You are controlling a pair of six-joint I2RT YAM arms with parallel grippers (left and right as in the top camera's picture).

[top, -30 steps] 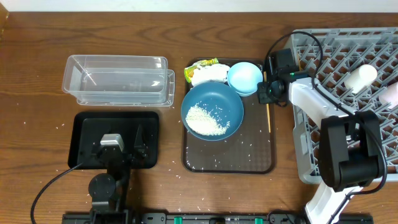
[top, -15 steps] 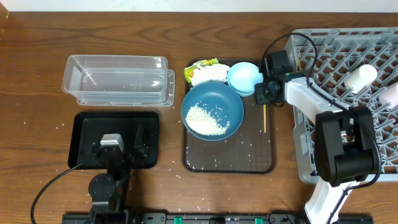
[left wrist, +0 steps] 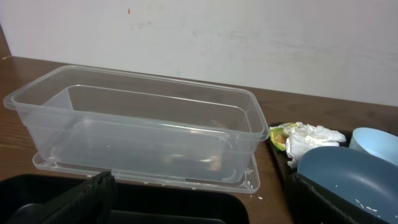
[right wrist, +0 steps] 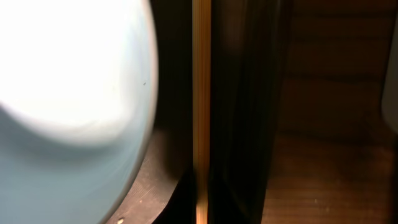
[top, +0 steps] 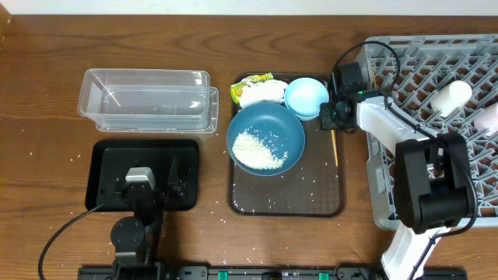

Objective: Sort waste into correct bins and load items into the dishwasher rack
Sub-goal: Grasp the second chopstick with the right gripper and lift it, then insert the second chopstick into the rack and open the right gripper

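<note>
The wooden chopsticks (top: 335,148) lie along the right rim of the brown serving tray (top: 323,204). My right gripper (top: 333,117) is shut on their far end, right beside the light-blue bowl (top: 306,97); the right wrist view shows a stick (right wrist: 201,93) between dark fingers (right wrist: 202,205). The dark-blue bowl (top: 272,124) holds the rice pile (top: 257,149). The tissue with its yellow-green wrapper (top: 257,89) lies behind it. My left gripper (top: 144,187) hangs open and empty over the black tray (top: 105,155), facing the clear container (left wrist: 143,124).
The grey dishwasher rack (top: 420,70) fills the right side and holds a white cup (top: 451,95) and a pink cup (top: 489,117). The clear container (top: 144,99) stands at the back left. Loose rice grains are scattered on the brown tray and the table.
The right gripper swung the chopsticks' free end slightly left, then back right to the rim. The left arm has not moved.
</note>
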